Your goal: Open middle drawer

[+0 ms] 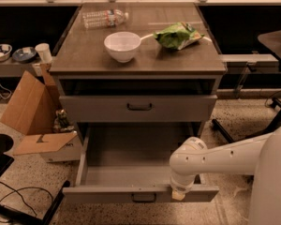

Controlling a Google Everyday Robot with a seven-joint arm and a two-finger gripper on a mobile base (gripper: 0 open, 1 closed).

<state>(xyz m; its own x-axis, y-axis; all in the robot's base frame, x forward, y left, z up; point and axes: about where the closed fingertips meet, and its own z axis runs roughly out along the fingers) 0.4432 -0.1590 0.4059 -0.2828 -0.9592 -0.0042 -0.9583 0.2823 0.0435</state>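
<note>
The middle drawer point(140, 193) is a wide grey metal drawer with a low front panel and a small black bar handle point(144, 198). It stands pulled far out of the cabinet, and its plain grey inside shows. My gripper point(178, 194) hangs below the white wrist point(187, 165) of my arm. It rests at the top edge of the drawer's front panel, right of the handle. Above it sits a taller-fronted grey drawer point(138, 108) with a similar handle.
On the cabinet top point(84, 60) stand a white bowl point(122, 46), a green chip bag point(179, 35) and a lying plastic bottle point(104, 18). An open cardboard box point(35, 111) lies on the floor at left, with cables point(18, 200). A black table leg point(271, 121) stands at right.
</note>
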